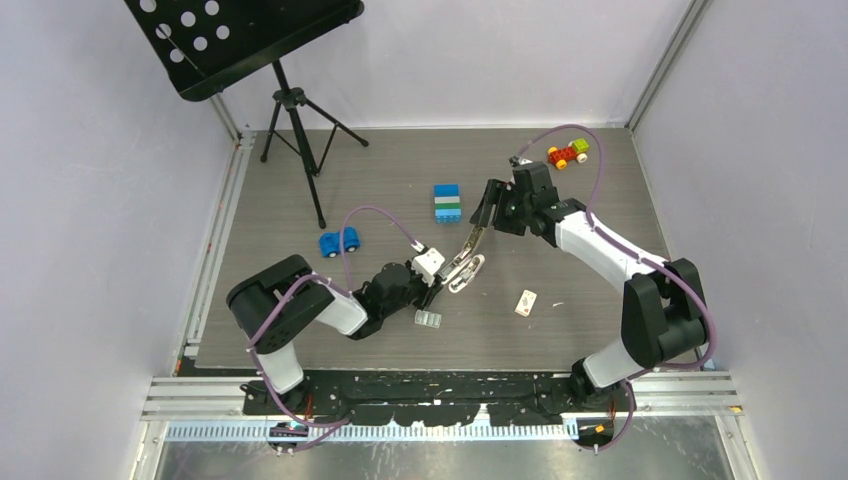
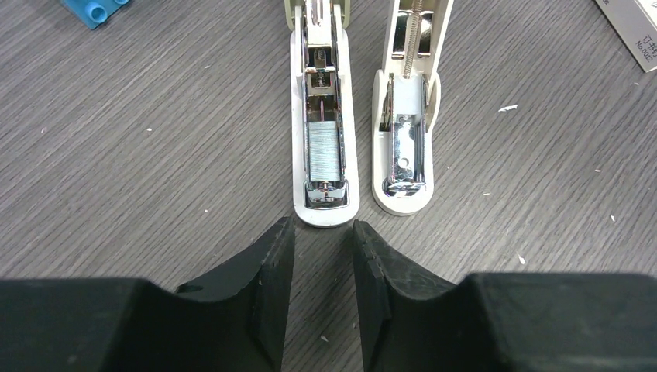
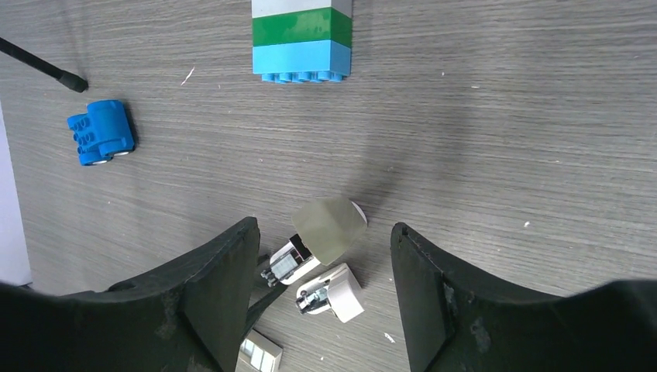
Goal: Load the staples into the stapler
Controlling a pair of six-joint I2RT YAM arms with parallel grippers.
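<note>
The stapler (image 1: 465, 265) lies opened out mid-table. In the left wrist view it and a second open stapler lie side by side: the metal channel (image 2: 323, 147) holds a pale silvery block of staples, and the other stapler (image 2: 404, 139) shows a spring. The beige top (image 3: 329, 227) stands raised. A loose flat silvery strip of staples (image 1: 428, 319) lies by my left arm and shows in the right wrist view (image 3: 259, 353). My left gripper (image 2: 324, 232) is open and empty, just short of the channel's end. My right gripper (image 3: 323, 229) is open wide above the beige top, not touching it.
The tiny white red-marked box (image 1: 525, 302) lies right of the stapler. A blue toy car (image 1: 339, 242) and a stack of blue, white and green bricks (image 1: 447, 203) are behind it. A small coloured brick car (image 1: 568, 152) sits far right. A music stand's tripod (image 1: 300, 140) stands at back left.
</note>
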